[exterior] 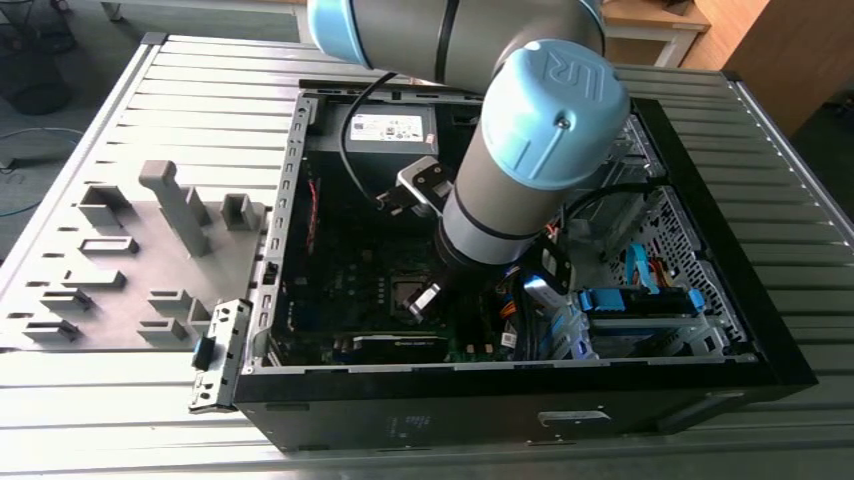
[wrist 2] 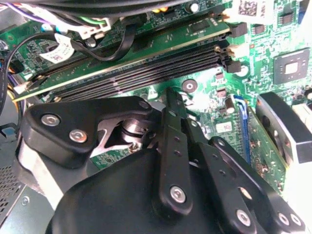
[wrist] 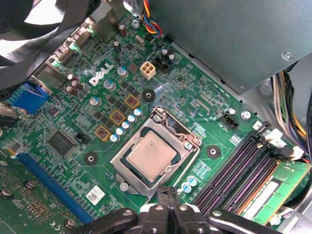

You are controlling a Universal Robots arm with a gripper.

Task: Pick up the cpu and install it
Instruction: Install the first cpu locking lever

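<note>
Cpu [wrist: 148, 155] is sitting flat in the motherboard socket [wrist: 161, 127], metal frame bordering it on all sides. Gripper [wrist: 167, 195] is hovering just beside the socket's edge, fingers pressed together, grasping nothing. Memory slots [wrist: 243, 168] are crowding one flank; case wall [exterior: 284, 215] is standing well apart.

cpu [wrist: 149, 154] top clear, memory slots [wrist: 237, 172] beside

Ribbed grey metal table [exterior: 160, 100], wooden furniture [exterior: 787, 50], grey floor [exterior: 54, 130]

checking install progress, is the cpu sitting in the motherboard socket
Yes, in the first wrist view the cpu lies flat inside the socket frame.
</note>
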